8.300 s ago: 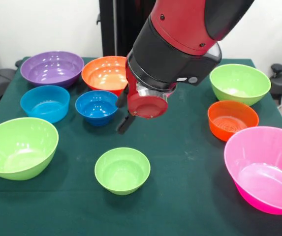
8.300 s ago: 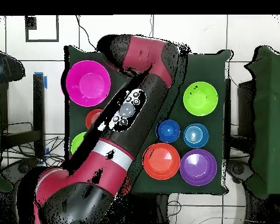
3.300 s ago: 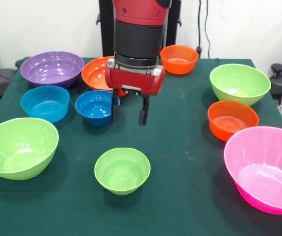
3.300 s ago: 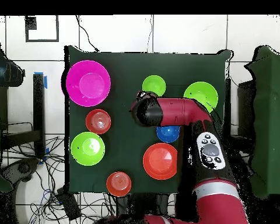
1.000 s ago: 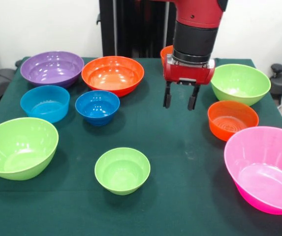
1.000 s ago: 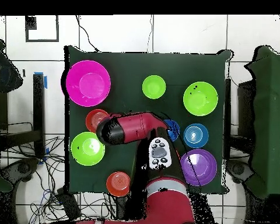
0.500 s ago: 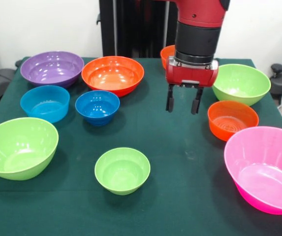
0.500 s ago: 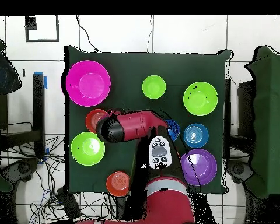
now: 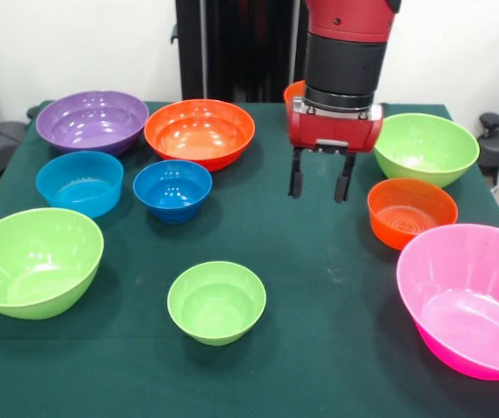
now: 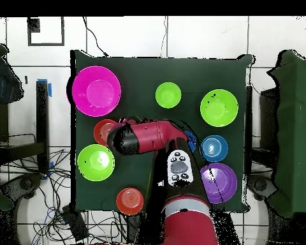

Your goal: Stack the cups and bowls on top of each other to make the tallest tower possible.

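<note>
The tool (image 9: 320, 185) hangs released and empty above the tabletop (image 9: 319, 296). A small orange bowl (image 9: 411, 212) sits just beside it, apart.

Ten glossy round plastic bowls stand upright and unstacked on the green cloth. Front view, left: large purple bowl (image 9: 92, 120), large orange bowl (image 9: 199, 131), light blue bowl (image 9: 79, 182), small dark blue bowl (image 9: 172, 189), large lime green bowl (image 9: 34, 260). Centre: small lime green bowl (image 9: 217, 301). Right: lime green bowl (image 9: 426, 147), ribbed orange bowl (image 9: 411, 212), large pink bowl (image 9: 467, 298). A small orange bowl (image 9: 293, 93), mostly hidden, appears farthest back.
</note>
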Motion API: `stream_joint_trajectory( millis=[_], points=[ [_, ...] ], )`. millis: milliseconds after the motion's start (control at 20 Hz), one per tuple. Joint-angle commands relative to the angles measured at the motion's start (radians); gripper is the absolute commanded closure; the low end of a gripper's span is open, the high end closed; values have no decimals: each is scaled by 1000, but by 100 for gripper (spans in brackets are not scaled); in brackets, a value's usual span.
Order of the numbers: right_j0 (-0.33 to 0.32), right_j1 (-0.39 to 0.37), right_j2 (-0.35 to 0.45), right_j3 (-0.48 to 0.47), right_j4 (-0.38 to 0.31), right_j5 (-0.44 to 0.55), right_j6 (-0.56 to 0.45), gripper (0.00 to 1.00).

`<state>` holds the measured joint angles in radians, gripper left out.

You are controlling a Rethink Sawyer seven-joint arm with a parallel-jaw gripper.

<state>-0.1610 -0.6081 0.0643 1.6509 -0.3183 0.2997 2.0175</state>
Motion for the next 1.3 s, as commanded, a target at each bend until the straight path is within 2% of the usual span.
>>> stream_joint_trajectory(
  millis=[50,600,900,1300],
  points=[
    [-18,-10,66,66,17,-45,98,0],
    [46,2,55,-19,108,34,148,0],
    [106,55,41,-151,191,94,158,0],
    [174,136,27,-265,284,66,167,0]
  ],
)
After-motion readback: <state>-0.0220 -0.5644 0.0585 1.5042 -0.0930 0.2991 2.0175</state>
